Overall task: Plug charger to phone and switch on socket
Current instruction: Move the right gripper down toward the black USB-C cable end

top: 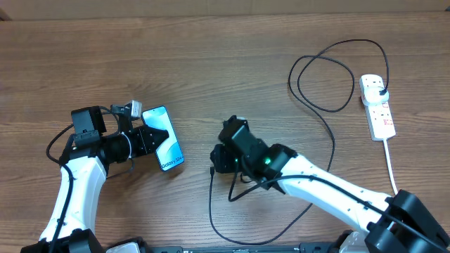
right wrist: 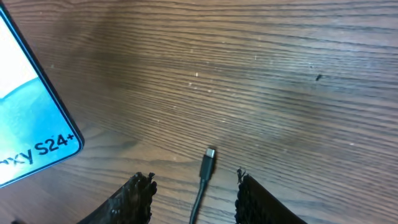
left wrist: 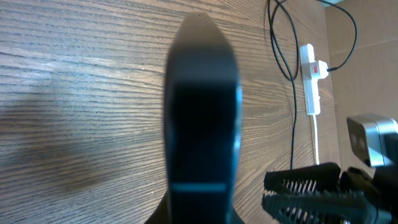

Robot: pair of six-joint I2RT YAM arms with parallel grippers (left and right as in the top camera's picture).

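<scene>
The phone point(top: 166, 140) has a lit teal screen and is held tilted just above the table, with my left gripper point(top: 149, 138) shut on its left edge. In the left wrist view the phone point(left wrist: 202, 118) shows as a dark blurred slab running out from the jaws. The charger point(top: 330, 130) is a thin black cable looping from the white socket point(top: 378, 107) at the far right to its connector tip point(right wrist: 209, 157). That tip lies on the table between the spread fingers of my right gripper point(right wrist: 193, 179), which is open and touches nothing. The phone's lower corner point(right wrist: 31, 118) is to the left of it.
The wooden table point(top: 225, 63) spreads behind both arms. The socket's thick white cord point(top: 390, 165) runs toward the front edge at the right. The black cable point(top: 211, 211) loops under my right arm near the front. My right gripper point(left wrist: 317, 190) shows low in the left wrist view.
</scene>
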